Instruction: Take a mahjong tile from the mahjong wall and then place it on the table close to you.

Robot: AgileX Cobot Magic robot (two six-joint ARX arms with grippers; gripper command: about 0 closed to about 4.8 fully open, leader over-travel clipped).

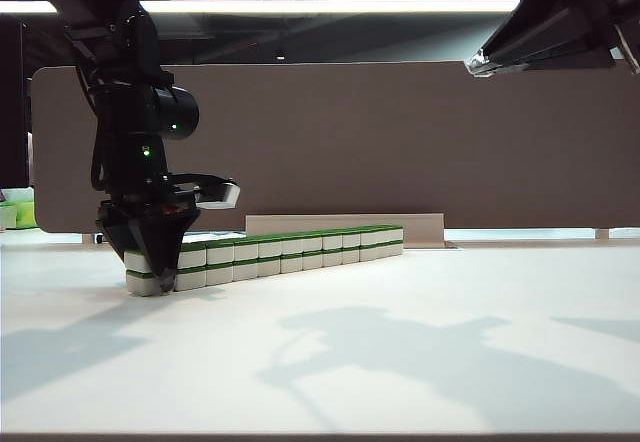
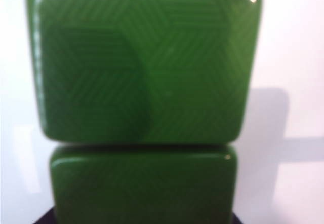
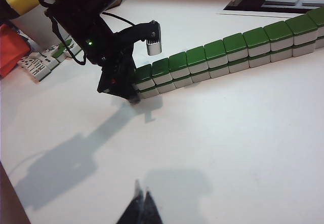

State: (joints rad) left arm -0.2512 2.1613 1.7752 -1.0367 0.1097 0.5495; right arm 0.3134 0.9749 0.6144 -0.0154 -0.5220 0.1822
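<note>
Your left gripper (image 1: 152, 262) sits at the 9 o'clock end of the long two-high row of white blocks with green tops, the mahjong wall (image 1: 290, 250), which runs from there toward 2 o'clock across the wide, smooth white table (image 1: 330, 352). Its dark fingers (image 1: 168, 262) straddle the end stack, and whether they have pinched the top tile yet you cannot tell; the jaws look part-way in, neither wide nor clamped. The left wrist view is filled by the glossy green back of a tile further along the row, with its neighbour (image 2: 144, 188) just beside it, touching. That closeness is your risk: if the fingers close off-centre, they may catch the neighbour's edge or drag the lower tile, and the row could shear out of line. A lift begun before the grip is firm may let the slick tile slip and drop onto the wall. Your right gripper (image 3: 140, 203) hangs high at 6 o'clock of its own view, fingertips together, holding nothing, well apart from the tiles.
</note>
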